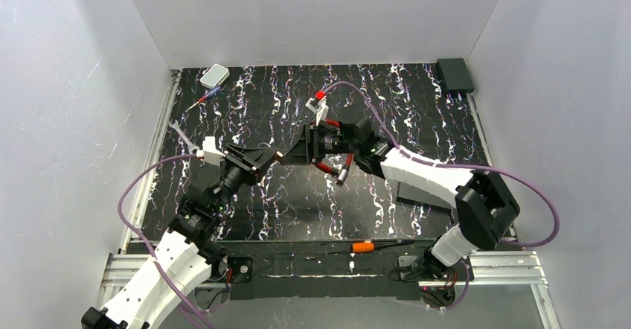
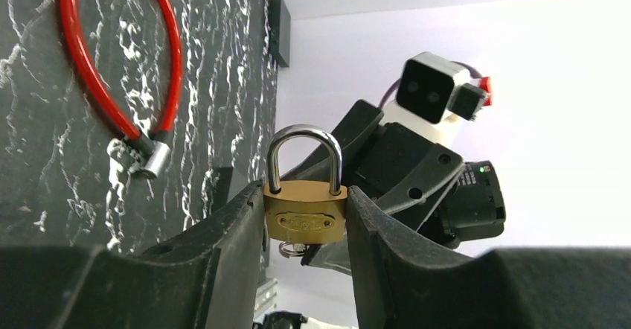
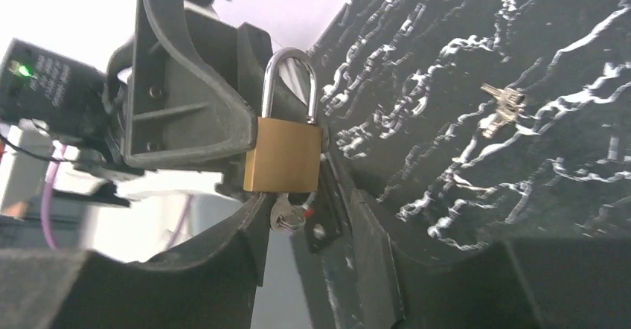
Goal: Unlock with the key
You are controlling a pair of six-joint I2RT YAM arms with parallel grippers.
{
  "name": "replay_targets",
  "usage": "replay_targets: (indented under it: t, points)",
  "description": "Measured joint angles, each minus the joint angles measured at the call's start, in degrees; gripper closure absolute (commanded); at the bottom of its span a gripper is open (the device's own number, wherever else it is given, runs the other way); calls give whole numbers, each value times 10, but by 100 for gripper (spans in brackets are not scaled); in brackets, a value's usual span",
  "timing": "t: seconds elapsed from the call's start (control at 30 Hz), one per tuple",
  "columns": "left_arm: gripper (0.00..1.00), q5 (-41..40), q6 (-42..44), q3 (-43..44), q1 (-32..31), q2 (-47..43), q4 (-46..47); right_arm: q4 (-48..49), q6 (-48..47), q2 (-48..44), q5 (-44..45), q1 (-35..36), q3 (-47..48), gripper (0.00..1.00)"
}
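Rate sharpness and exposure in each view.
Top view: evenly lit, sharp across the table. Left wrist: padlock sharp, left fingers dark and soft, wall blown out. Right wrist: padlock sharp, right fingers blurred, background upper left overexposed.

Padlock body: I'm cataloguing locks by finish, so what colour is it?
The padlock body is brass-gold, its shackle silver; best seen in the left wrist view.
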Motion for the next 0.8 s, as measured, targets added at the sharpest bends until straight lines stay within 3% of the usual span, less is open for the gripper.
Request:
replay_targets:
  t: [0.27, 0.47, 0.8]
  points:
    - [100, 35, -24, 0, -13, 18, 3, -201, -209, -102, 80, 18, 16, 33]
    - [100, 37, -30, 0, -13, 26, 3, -215, -258, -131, 133, 68, 16, 32]
    - [100, 37, -37, -10, -13, 14, 4, -232, -298, -93, 259, 146, 40, 32]
